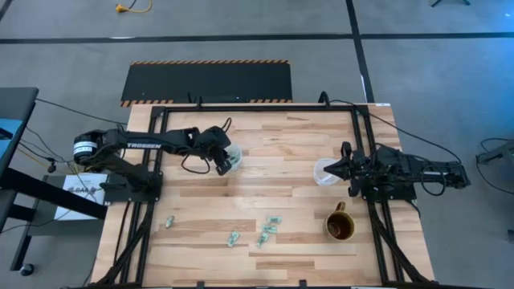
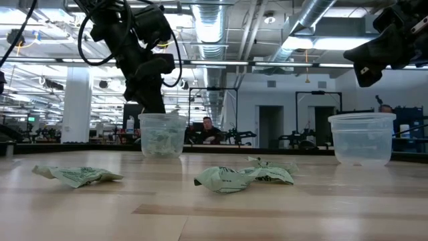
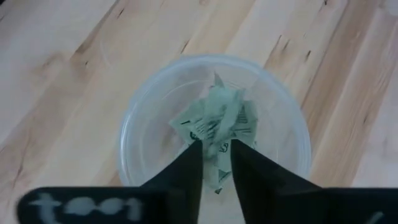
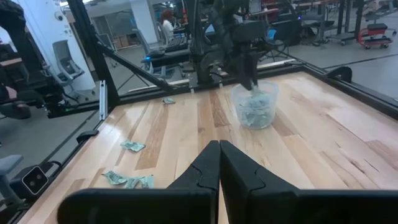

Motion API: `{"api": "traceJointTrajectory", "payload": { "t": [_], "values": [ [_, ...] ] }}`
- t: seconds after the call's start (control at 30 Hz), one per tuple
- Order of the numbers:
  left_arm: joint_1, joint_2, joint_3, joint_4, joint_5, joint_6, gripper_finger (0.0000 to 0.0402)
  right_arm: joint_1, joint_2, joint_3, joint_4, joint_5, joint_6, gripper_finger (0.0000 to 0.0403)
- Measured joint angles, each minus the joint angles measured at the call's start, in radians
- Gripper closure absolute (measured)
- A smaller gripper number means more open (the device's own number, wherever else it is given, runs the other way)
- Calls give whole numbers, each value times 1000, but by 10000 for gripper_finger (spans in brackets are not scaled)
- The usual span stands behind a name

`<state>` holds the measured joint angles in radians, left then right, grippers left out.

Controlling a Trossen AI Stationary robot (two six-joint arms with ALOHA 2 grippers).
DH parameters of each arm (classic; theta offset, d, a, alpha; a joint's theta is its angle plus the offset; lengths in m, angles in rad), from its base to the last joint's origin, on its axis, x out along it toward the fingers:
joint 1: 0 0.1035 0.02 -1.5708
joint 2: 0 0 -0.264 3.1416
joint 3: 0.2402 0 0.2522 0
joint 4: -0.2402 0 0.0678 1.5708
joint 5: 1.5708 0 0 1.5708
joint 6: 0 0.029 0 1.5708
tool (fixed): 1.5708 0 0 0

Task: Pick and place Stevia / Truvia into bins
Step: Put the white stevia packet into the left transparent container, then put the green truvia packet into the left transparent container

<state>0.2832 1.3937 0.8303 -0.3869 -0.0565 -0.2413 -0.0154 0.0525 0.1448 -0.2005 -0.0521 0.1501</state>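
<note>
Hovering over its cup [image 3: 214, 130], the left gripper [image 3: 216, 158] pinches a sachet [image 3: 217, 121] between narrow jaws; the right gripper [image 4: 219, 163], jaws closed, waits by the other cup [image 1: 325, 172].

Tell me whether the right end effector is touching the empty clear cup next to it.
Cannot tell. In the high view the right end effector overlaps the rim of the empty cup; in the low view it hangs above the cup with a gap, but depth is unclear.

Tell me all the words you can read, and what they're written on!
"TROSSEN": white letters on the left arm, read in the high view.
Sachets in the left cup: dark print, too blurred to read.
Loose sachets on the table: print too small to read.
Brown mug: no words visible.
</note>
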Motion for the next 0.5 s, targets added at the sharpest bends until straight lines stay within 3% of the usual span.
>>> {"api": "traceJointTrajectory", "payload": {
  "t": [0.23, 0.4, 0.5],
  "values": [
    [1, -1, 35, -70, 29, 11, 275, 0, 0, 0, -2, 0, 0, 403],
    [-9, -3, 126, -224, 153, -56, 264, 0, 0, 0, -2, 0, 0, 403],
    [-71, -3, 160, -341, 203, -145, 266, 0, 0, 0, -2, 0, 0, 403]
  ]
}}
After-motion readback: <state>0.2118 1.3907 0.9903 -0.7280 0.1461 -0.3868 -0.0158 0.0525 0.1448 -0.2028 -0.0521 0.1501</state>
